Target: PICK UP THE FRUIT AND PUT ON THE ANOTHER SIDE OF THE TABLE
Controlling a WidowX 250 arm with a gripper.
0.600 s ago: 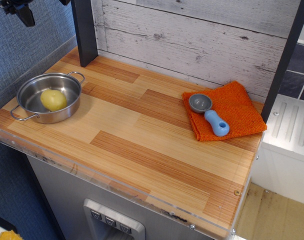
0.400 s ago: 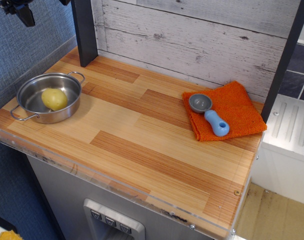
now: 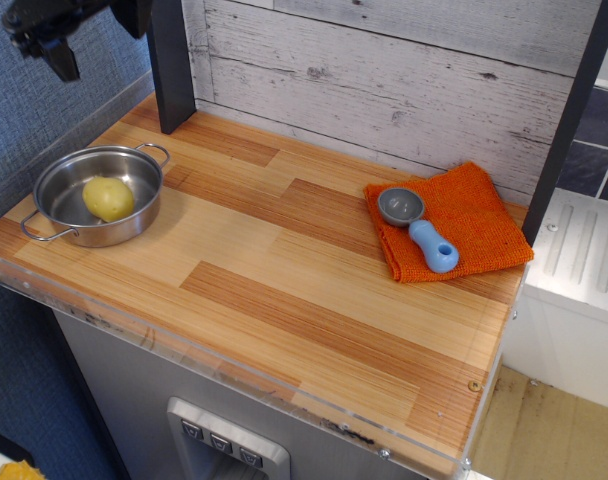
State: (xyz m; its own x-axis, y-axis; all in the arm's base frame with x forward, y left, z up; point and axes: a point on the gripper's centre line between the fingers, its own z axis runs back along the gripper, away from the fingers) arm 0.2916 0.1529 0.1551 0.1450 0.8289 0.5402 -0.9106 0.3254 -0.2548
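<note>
While the fruit (image 3: pixel 108 198) is seen in the pot (image 3: pixel 96 194) at left, the gripper (image 3: pixel 54 45) is held well above it, upper left; its opening cannot be told.

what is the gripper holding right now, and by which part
Nothing. The gripper is up at the top left corner, well above the pot, where the fruit lies untouched.

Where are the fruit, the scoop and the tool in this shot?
fruit (image 3: pixel 108 198), the single camera view, centre of its yellow skin, inside the steel pot.
scoop (image 3: pixel 434 247), same view, on its blue handle, on the orange cloth.
tool (image 3: pixel 56 50), same view, top left corner, on its dark tip.
</note>
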